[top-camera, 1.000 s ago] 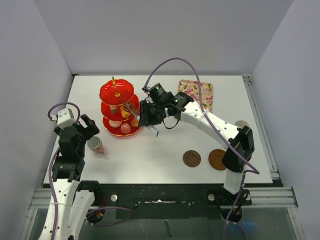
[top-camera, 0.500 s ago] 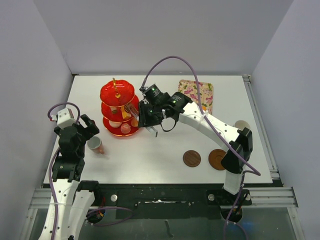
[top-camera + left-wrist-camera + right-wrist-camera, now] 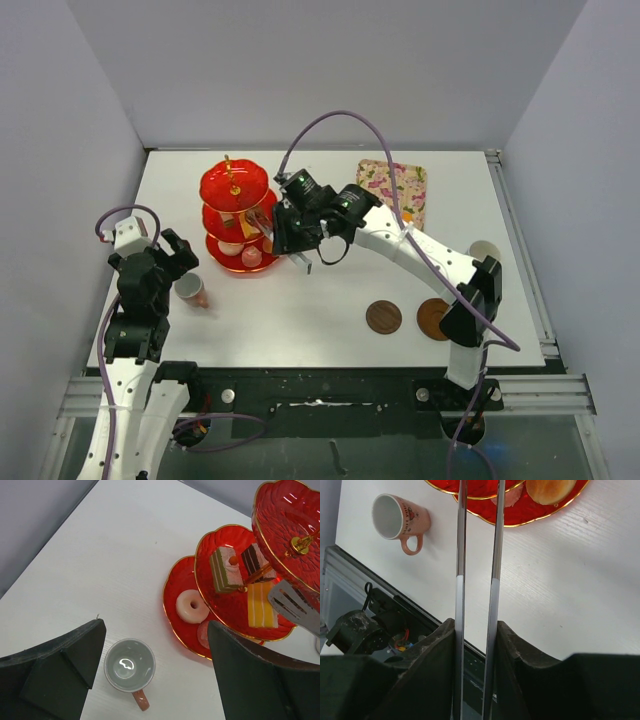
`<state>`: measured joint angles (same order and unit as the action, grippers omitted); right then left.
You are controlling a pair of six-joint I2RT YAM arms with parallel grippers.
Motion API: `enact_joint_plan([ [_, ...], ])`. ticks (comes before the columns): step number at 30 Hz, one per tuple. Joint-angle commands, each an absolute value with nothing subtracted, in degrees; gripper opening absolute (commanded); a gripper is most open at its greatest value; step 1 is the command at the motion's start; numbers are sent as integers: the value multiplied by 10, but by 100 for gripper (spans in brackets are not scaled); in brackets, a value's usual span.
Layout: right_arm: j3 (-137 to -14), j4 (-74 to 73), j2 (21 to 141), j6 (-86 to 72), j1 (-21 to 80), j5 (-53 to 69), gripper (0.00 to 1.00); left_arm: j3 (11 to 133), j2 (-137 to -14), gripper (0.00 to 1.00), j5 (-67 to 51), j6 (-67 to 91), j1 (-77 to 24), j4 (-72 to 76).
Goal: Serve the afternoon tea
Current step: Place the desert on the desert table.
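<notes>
Serving looks barely begun: the cakes [image 3: 226,569] sit on the red 3-tier stand [image 3: 234,215] at far left, the 2 brown saucers [image 3: 383,317] near right carry no cup, the right fingers [image 3: 435,650] pinch tongs [image 3: 492,555] reaching into the stand, and the left fingers [image 3: 65,650] hang spread above the pink cup [image 3: 129,665].

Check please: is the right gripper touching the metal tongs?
Touching. The right wrist view shows the right gripper closed on the tongs, with both metal arms pressed between its fingers.
</notes>
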<state>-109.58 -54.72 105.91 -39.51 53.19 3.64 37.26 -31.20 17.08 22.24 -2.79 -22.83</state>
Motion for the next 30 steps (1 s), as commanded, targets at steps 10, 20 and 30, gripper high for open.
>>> enact_joint_plan([
  [10,-990,-414,970,-418,480,124,32,379,-311,81,162,220,-27,-197],
  [20,-971,-398,941,-418,477,131,33,379,-312,81,162,220,-27,-196],
  [30,-908,-396,881,-427,460,113,27,379,-312,81,162,220,-27,-197],
])
